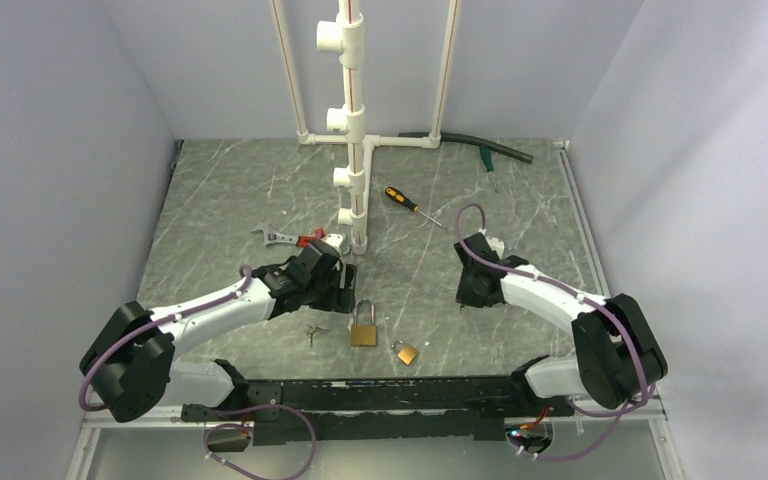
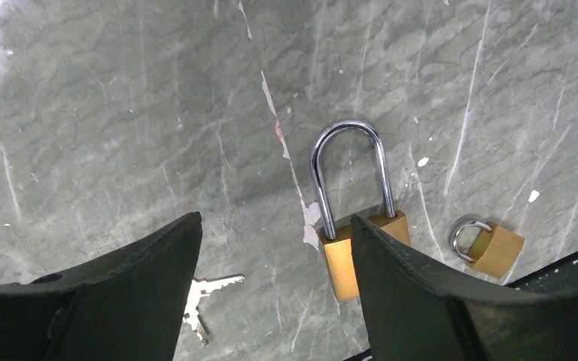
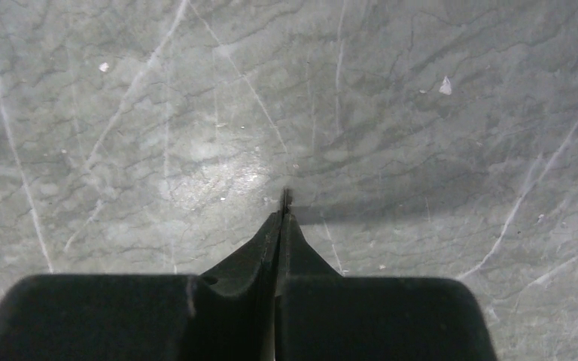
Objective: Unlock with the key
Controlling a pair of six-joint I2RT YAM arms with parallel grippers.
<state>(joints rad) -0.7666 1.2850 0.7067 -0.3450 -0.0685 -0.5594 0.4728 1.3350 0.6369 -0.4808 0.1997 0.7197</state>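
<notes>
Key (image 2: 209, 289) lies flat on the grey marble table (image 1: 260, 190), not held. It is small and silver, and looks like two blades fanned from one ring.

In the left wrist view the left gripper (image 2: 275, 219) has its jaws wide apart with nothing between the pads. The key sits in the gap, tight against the inner edge of the left-hand finger (image 2: 120, 293), and part of it is hidden under that finger. Cannot tell if finger and key touch.

The big padlock (image 2: 339, 259) lies at the other side of the gap. Its brass body is partly covered by the right-hand finger (image 2: 436, 293) and its steel shackle points far. The small padlock (image 2: 493, 247) is just right of that finger, outside the gap.

In the top view the key (image 1: 312, 332) is on the near side of the left gripper (image 1: 343, 290), close to it and left of the big padlock (image 1: 364, 328). The small padlock (image 1: 406, 352) is near-right of the big one and apart from it.

The right gripper (image 3: 284, 207) has its fingers pressed together, with no object visibly pinched, and only bare table beyond the tips. In the top view the right gripper (image 1: 470, 295) is right of both padlocks and well apart from the key.

Farther back are a black-and-orange screwdriver (image 1: 410, 202), a red-handled wrench (image 1: 285, 238) and a white pipe frame (image 1: 352, 120).
</notes>
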